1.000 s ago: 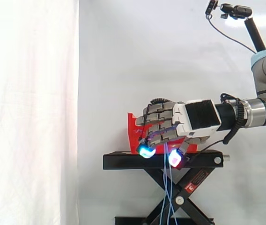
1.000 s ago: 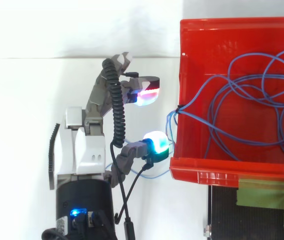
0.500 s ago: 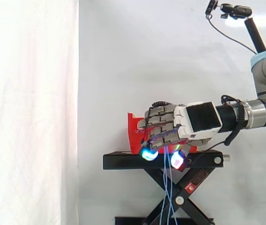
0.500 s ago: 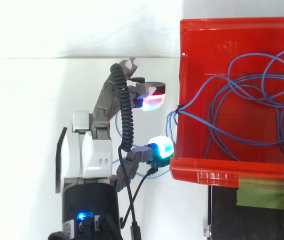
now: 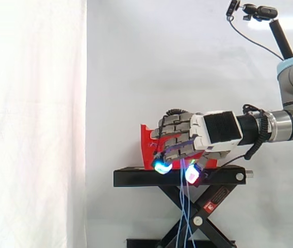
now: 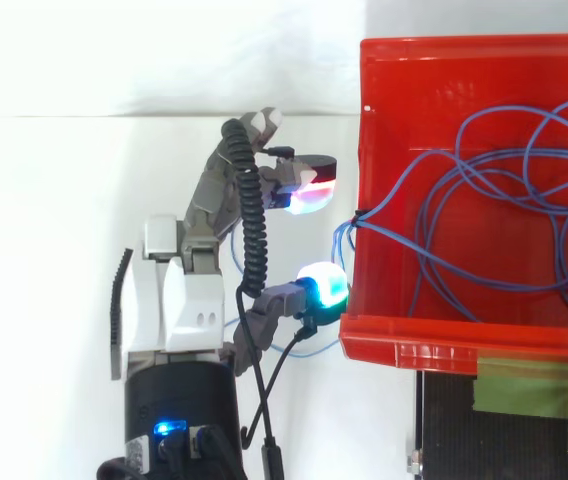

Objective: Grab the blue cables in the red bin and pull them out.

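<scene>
I see the hand (image 5: 208,137) just outside the red bin (image 6: 434,335), its fingers open and apart near a few strands of the blue cables (image 6: 484,190) where they spill over the bin's near wall. Most of the cables lie looped inside the bin. In the side view the loose strands hang straight down from between the glowing fingertips (image 5: 161,167), in front of the black stand (image 5: 136,178).

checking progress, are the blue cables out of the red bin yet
Mostly in: the blue cables loop inside the red bin; some strands cross its wall and hang past the stand.
</scene>
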Available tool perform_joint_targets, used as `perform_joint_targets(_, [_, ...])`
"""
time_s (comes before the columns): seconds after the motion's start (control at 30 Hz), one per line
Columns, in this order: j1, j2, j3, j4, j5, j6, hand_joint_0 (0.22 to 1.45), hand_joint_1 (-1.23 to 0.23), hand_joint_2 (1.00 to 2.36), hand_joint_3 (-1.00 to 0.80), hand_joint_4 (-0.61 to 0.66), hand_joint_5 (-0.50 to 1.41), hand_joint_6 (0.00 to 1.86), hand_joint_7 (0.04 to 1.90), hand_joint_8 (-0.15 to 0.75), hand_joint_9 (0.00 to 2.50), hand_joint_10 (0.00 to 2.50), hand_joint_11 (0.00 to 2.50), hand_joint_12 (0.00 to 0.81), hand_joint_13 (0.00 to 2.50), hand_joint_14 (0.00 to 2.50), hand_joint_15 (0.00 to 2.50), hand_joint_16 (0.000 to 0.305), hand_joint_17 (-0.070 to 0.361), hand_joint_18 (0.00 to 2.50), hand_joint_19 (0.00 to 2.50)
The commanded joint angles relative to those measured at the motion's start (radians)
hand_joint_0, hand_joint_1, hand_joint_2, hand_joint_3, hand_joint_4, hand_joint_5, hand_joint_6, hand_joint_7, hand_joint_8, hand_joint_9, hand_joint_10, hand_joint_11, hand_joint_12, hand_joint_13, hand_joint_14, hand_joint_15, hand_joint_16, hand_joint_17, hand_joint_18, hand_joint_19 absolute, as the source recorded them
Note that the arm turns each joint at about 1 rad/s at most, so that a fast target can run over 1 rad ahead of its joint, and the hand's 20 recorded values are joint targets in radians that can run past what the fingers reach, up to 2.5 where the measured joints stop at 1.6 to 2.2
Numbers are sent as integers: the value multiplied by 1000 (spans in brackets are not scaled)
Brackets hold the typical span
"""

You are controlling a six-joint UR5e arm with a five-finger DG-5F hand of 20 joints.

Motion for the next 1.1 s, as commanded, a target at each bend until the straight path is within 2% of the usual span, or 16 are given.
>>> perform_joint_targets(0.0, [0,0,0,3,0,0,769,-1019,1000,-1000,-81,964,7,820,219,852,20,599,320,493,10,215,45,100,394,311])
perform_joint_targets(0.07, [0,-3,0,-5,0,0,770,-1019,1000,-1000,-82,967,6,824,222,851,22,604,320,494,8,213,44,100,397,321])
perform_joint_targets(0.17, [0,-25,0,-2,-2,2,774,-1019,1000,-1000,-78,969,7,830,221,853,23,605,319,495,9,217,44,99,399,318])
perform_joint_targets(0.2, [0,-43,1,6,-2,2,775,-1019,1000,-1000,-69,969,7,830,219,853,20,604,319,495,9,220,44,99,399,318])
perform_joint_targets(0.33, [3,-43,0,13,-3,3,776,-1019,1000,-1000,-68,968,6,832,224,853,23,605,319,497,9,221,44,99,401,321])
perform_joint_targets(0.73, [-2,-43,1,3,-5,3,776,-1017,1000,-1000,-63,963,7,829,224,852,22,606,320,497,9,217,44,99,400,318])
perform_joint_targets(0.87, [-2,-42,3,-14,-11,2,775,-1015,1000,-1000,-59,960,7,826,225,852,22,603,321,497,9,217,44,99,398,328])
perform_joint_targets(1.07, [0,-42,29,-71,-12,0,774,-1013,1000,-1000,-39,955,6,823,225,845,20,599,322,494,9,219,44,99,399,324])
